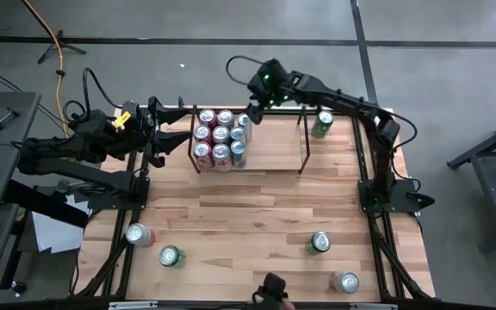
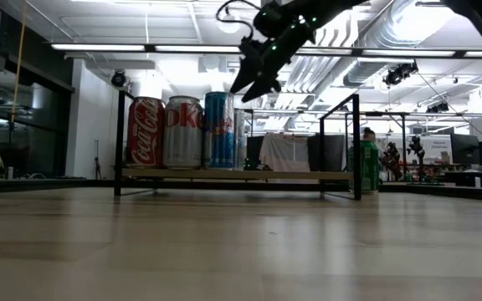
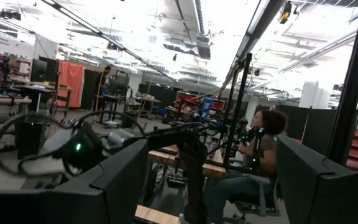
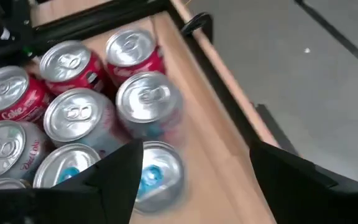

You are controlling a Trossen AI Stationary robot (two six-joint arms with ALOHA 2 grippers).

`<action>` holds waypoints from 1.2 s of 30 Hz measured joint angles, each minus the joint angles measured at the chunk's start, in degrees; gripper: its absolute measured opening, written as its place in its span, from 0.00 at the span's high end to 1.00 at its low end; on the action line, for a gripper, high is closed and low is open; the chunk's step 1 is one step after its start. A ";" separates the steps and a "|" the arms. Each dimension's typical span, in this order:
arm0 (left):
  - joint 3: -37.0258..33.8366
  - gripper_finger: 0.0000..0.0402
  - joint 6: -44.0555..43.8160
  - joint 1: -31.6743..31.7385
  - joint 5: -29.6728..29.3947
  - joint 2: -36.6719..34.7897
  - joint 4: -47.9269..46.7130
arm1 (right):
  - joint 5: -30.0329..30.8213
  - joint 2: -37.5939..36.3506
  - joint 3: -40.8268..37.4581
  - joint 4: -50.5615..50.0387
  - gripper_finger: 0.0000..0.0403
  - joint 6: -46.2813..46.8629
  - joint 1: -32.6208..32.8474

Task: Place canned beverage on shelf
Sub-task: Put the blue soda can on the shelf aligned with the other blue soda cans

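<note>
The shelf [image 1: 271, 148], thin black rods on a light wood base, stands at the table's far middle. Several cans [image 1: 216, 138] stand upright in its left part, red, silver and blue ones [image 2: 182, 132]. My right gripper [image 1: 251, 114] hangs open and empty just above the cans at the group's far right corner. In the right wrist view its fingers [image 4: 120, 177] stand apart over a silver-topped blue can [image 4: 154, 174]. In the low view it [image 2: 253, 84] is clear of the can tops. My left gripper [image 1: 177, 131] waits open and empty beside the shelf's left end.
A green can [image 1: 322, 124] stands just outside the shelf's right end. Loose cans sit near the front: a red-and-silver one [image 1: 139, 233] and a green one [image 1: 171, 256] at the left, a green one [image 1: 319, 242] and a silver one [image 1: 346, 281] at the right. A person [image 3: 260, 149] sits beyond the table.
</note>
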 joint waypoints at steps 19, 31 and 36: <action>0.00 0.35 -0.01 0.00 0.00 0.00 -0.02 | 4.24 -3.14 0.00 -11.65 0.32 39.77 3.76; 0.00 0.35 0.00 0.00 -0.02 -0.02 -0.04 | 14.05 -2.28 -0.07 -13.68 0.66 43.41 7.25; 0.00 0.35 0.00 0.00 0.00 -0.02 -0.07 | 13.79 -2.26 -0.07 -8.80 0.86 44.70 7.27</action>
